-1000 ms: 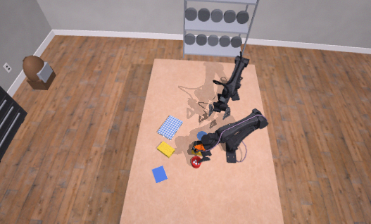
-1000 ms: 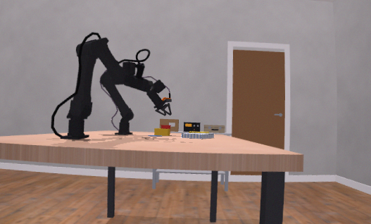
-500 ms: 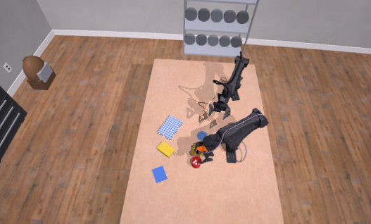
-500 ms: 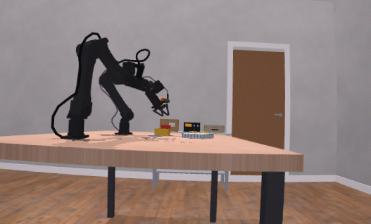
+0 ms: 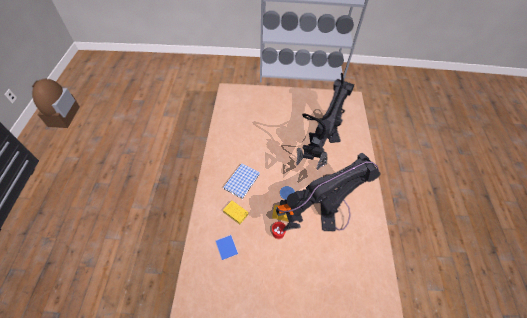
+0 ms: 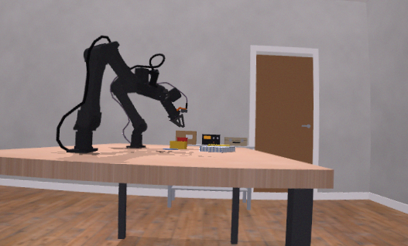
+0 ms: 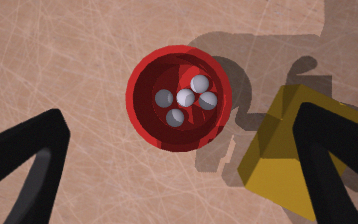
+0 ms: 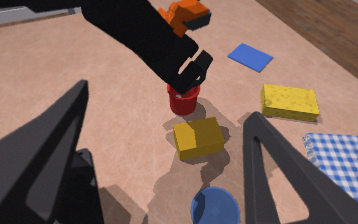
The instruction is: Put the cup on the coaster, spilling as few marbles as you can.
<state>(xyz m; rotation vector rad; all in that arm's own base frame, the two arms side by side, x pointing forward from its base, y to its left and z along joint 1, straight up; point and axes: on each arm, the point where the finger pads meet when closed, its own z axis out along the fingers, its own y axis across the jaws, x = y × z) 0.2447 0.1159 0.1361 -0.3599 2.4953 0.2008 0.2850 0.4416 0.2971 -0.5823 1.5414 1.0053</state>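
The red cup (image 5: 279,230) stands upright on the table with several grey marbles inside, seen from straight above in the left wrist view (image 7: 178,104). My left gripper (image 7: 178,118) hangs open just above it, one finger on each side and clear of the rim; it also shows in the right wrist view (image 8: 195,75). A round blue disc (image 5: 286,191) lies beyond a yellow block, and a flat blue square (image 5: 226,247) lies further off; I cannot tell which is the coaster. My right gripper (image 5: 308,159) is open and empty, high above the table behind the disc (image 8: 215,206).
A yellow block (image 7: 290,155) sits close beside the cup, under the left gripper's right finger. A yellow sponge (image 5: 235,211) and a blue checked cloth (image 5: 241,180) lie to the side. A shelf rack (image 5: 308,40) stands past the table's far end.
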